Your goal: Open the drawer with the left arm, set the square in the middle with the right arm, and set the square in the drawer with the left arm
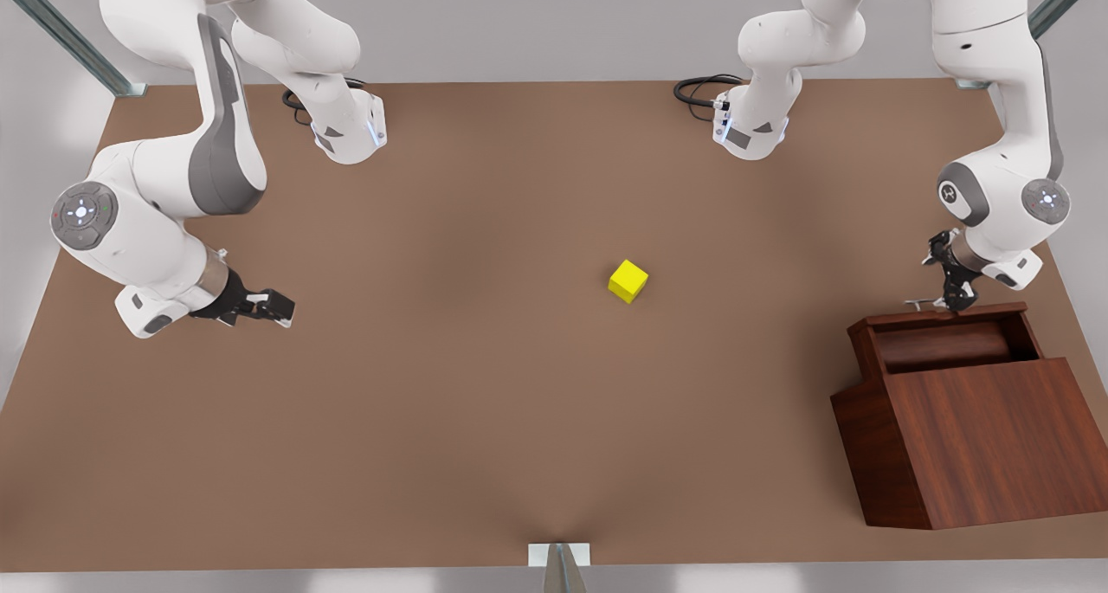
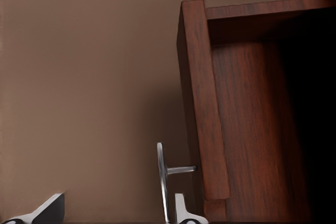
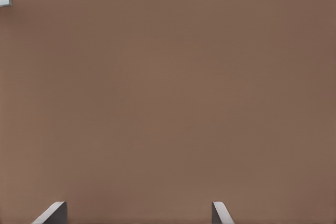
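Observation:
The yellow square (image 1: 628,281) sits on the bare tabletop near the middle, untouched. At the front view's right, the drawer (image 1: 943,344) is pulled out of the wooden cabinet (image 1: 995,437). My left gripper (image 1: 954,294) hovers at its silver handle (image 1: 920,302). In the left wrist view the left gripper (image 2: 116,211) is open, with the handle (image 2: 161,177) between its fingers, close to one fingertip (image 2: 181,208), beside the drawer front (image 2: 202,103). My right gripper (image 1: 275,307) waits open at the front view's left, over bare table (image 3: 136,212).
Both arm bases (image 1: 346,130) (image 1: 751,130) stand at the table's back edge with black cables (image 1: 697,89). A small metal mount (image 1: 558,558) sits at the table's front edge. Metal struts (image 1: 61,30) rise at the back corners.

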{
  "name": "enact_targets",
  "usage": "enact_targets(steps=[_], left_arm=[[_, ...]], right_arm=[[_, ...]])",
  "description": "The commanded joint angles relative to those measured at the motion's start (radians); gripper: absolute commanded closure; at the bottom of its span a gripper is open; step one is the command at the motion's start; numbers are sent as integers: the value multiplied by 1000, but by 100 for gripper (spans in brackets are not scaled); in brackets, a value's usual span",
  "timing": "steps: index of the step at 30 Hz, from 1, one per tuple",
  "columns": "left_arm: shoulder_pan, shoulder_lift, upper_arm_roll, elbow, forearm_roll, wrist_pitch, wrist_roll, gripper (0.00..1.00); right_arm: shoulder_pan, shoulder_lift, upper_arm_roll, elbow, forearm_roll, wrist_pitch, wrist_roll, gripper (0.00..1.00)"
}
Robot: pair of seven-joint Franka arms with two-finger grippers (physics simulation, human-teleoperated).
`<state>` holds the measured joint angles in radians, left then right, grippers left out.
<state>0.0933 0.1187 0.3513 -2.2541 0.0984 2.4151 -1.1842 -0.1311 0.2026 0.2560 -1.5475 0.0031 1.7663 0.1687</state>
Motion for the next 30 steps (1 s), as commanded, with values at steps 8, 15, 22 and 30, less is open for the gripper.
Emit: enact_targets(steps=[8, 15, 22, 30], left_arm=[[-12, -60, -343, 356, -17, -562, -293, 0], [-64, 320, -1104, 709, 92, -527, 890, 0], [-198, 328, -969, 318, 101, -174, 1101, 0], [-198, 334, -913, 162, 103, -62, 1101, 0]], right_arm=[[1, 0, -1, -3, 0, 1, 0, 0], [1, 1, -1, -2, 0, 1, 0, 0], [1, 5, -1, -2, 0, 1, 0, 0], [1, 5, -1, -2, 0, 1, 0, 0]])
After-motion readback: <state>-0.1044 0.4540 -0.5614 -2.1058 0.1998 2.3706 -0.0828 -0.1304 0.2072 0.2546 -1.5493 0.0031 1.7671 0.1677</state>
